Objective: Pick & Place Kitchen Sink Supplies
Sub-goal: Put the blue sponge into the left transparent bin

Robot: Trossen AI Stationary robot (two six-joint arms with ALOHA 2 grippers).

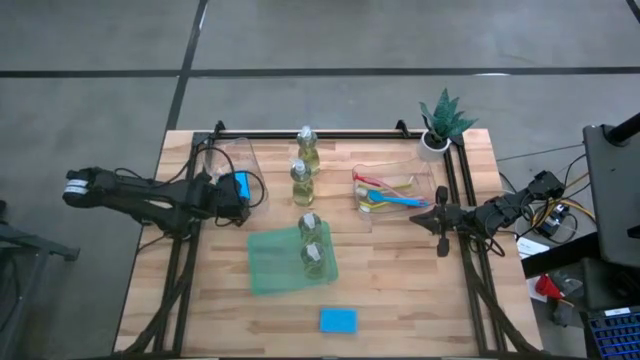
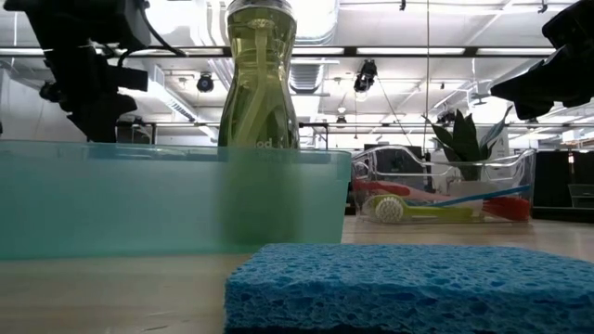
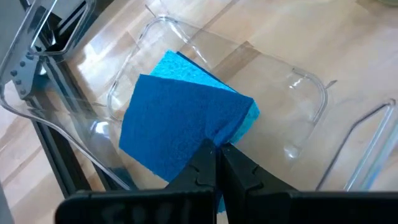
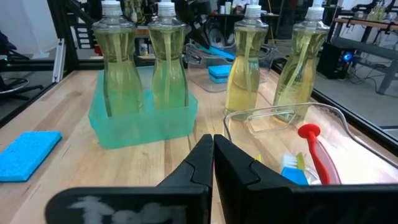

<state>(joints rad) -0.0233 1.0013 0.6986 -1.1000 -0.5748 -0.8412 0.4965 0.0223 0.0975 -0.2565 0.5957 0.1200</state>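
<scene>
My left gripper (image 3: 217, 155) hangs over a clear bin (image 3: 305, 93) at the table's left, shut on a blue sponge (image 3: 177, 127). A second, lighter blue sponge (image 3: 186, 65) shows behind it inside the bin. My right gripper (image 4: 212, 146) is shut and touches nothing, level beside the clear bin of red, yellow and blue brushes (image 1: 390, 190). Two bottles (image 1: 312, 242) stand in the green bin (image 1: 275, 262), and two more (image 1: 303, 165) stand on the wood. Another blue sponge (image 1: 337, 320) lies flat near the table's near edge. My left gripper pinches the blue sponge at a corner of its broad face (image 3: 208, 138), between the two fingers. The fingers come slanting down from the table's left. The sponge is tilted and lifted above the bin's floor; whether its far end touches the sponge beneath cannot be told.
A small potted plant (image 1: 440, 125) stands at the far right corner behind the brush bin. Dark frame rails (image 1: 470, 260) run along both sides of the table. Bare wood lies between the green bin and the right rail.
</scene>
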